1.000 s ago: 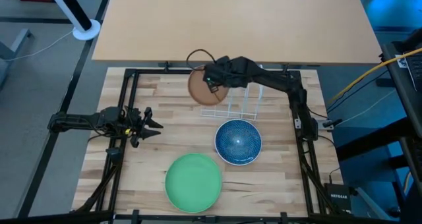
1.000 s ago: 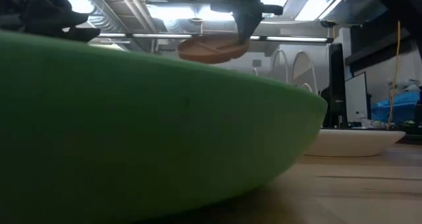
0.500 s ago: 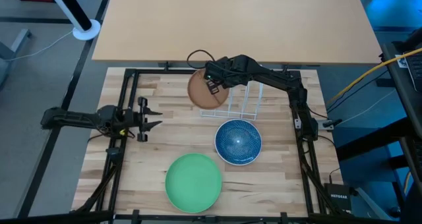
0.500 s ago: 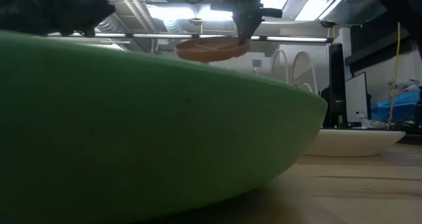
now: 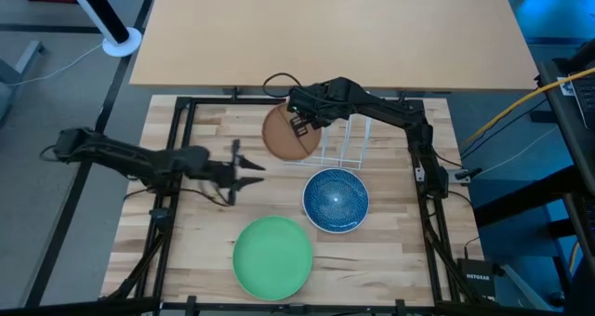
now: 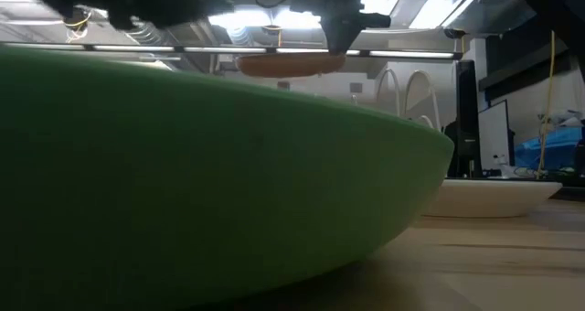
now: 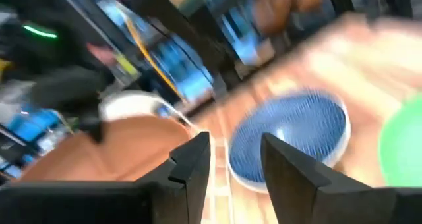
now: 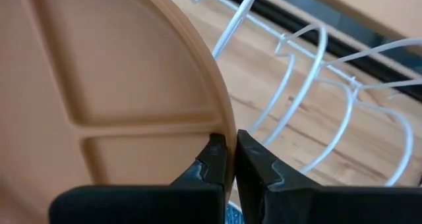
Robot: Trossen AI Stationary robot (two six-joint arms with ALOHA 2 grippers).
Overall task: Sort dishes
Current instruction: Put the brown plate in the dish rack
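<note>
My right gripper (image 5: 303,123) is shut on the brown wood-like plate (image 5: 284,134), held in the air at the left end of the white wire rack (image 5: 340,145). In the low view the brown plate (image 6: 281,65) shows nearly level. My left gripper (image 5: 253,170) is open and empty over the table's middle, left of the blue speckled dish (image 5: 336,200), which rests on its base. The green plate (image 5: 272,256) lies flat near the front edge. I cannot make out the white plate. My right gripper pinches the brown plate's raised rim (image 8: 223,126) on its far right side, one finger inside the rim and one outside. The fingers (image 6: 336,38) come from above, pointing down. The plate is lifted clear of the table and hangs nearly level beside the fingers.
The rack's wire hoops (image 8: 300,85) stand just right of the held plate. A black frame (image 5: 177,149) runs around the wooden table top. Bare wood lies at the left (image 5: 200,223) and along the right edge.
My left gripper has swung from the table's left edge toward the middle, toward the blue dish, staying open. My right gripper has brought the brown plate slightly toward the near edge, and the plate has tipped from a slant to nearly level.
</note>
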